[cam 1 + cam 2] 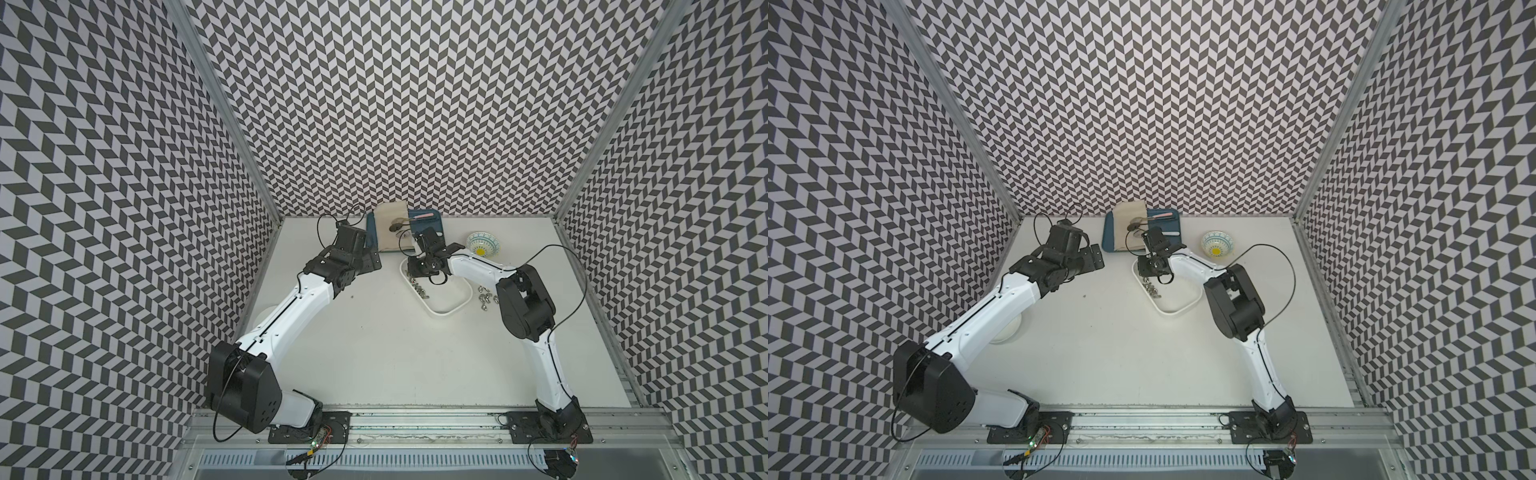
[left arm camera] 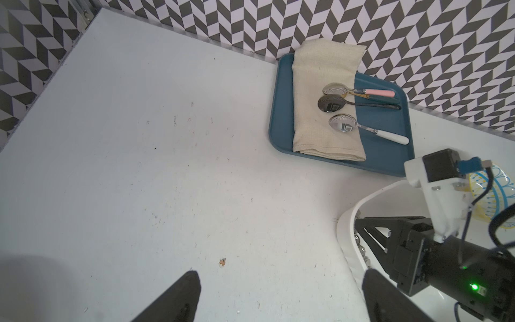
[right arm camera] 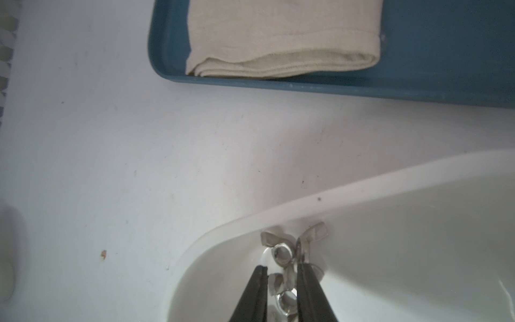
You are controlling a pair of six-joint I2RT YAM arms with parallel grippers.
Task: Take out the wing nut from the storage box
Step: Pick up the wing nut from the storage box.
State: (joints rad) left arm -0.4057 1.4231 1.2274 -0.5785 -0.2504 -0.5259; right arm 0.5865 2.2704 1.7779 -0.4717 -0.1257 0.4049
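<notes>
the wing nuts (image 3: 281,255) lay in a small heap in one rounded corner of the storage box (image 3: 362,192), the white tub that sat on the desk (image 1: 374,353) near the blue tray (image 2: 281,131). the right gripper (image 3: 281,267) was down inside that corner, its thin black jaws a narrow gap apart with a nut or two between them. whether they pinched one or merely straddled the heap could not be told, and nothing was lifted clear of the box floor. in a top view a few loose nuts (image 1: 484,297) lay on the desk just outside the box, on the side opposite the heap, so part of the job looked done, while the heap showed more was left. the left gripper (image 2: 281,301) hung spread wide and empty over bare desk, apart from the box. farther out, a folded cloth (image 2: 326,97) and spoons (image 2: 338,107) rested on the tray, and a patterned bowl (image 1: 483,245) stood near the box.
</notes>
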